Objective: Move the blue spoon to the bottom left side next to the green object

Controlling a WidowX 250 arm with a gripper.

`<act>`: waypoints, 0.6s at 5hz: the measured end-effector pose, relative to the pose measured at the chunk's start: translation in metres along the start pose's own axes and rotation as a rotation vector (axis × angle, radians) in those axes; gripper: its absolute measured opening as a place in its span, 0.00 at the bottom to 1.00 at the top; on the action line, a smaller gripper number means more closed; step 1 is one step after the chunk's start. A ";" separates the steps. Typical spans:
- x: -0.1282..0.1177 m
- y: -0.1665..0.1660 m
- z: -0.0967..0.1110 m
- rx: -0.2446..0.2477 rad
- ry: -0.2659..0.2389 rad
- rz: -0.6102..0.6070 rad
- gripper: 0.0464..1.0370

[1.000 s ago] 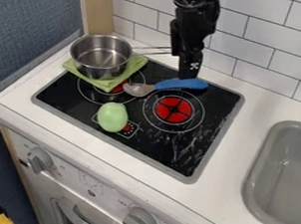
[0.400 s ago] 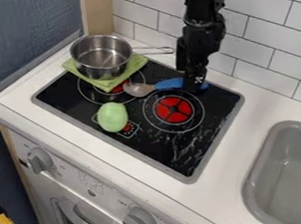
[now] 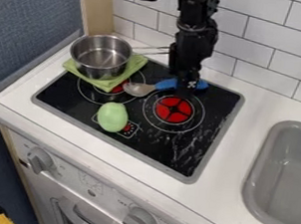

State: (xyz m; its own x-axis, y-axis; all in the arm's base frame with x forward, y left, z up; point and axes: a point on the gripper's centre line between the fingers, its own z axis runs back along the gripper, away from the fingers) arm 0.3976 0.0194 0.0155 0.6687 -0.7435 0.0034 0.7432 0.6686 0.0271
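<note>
Spoon, broad blue handle, rounded silvery bowl

You can read no lettering for certain: print by the front knob at six o'clock is too small; the hand at one o'clock bears a white mark.

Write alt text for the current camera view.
Black robot gripper at the handle of a blue-handled spoon on a black stovetop. Nearer the camera lies a green egg-shaped object; at upper left, a metal pot sits on a green cloth.
</note>
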 end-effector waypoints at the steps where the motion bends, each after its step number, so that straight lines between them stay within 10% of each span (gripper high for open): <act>1: 0.002 -0.002 -0.004 -0.020 -0.001 -0.015 0.65; 2: 0.002 -0.001 -0.004 -0.023 0.001 -0.015 0.38; 3: 0.002 0.000 -0.005 -0.004 0.014 -0.015 0.36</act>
State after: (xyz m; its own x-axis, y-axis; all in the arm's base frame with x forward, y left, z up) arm 0.3990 0.0177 0.0103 0.6574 -0.7535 -0.0107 0.7535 0.6571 0.0227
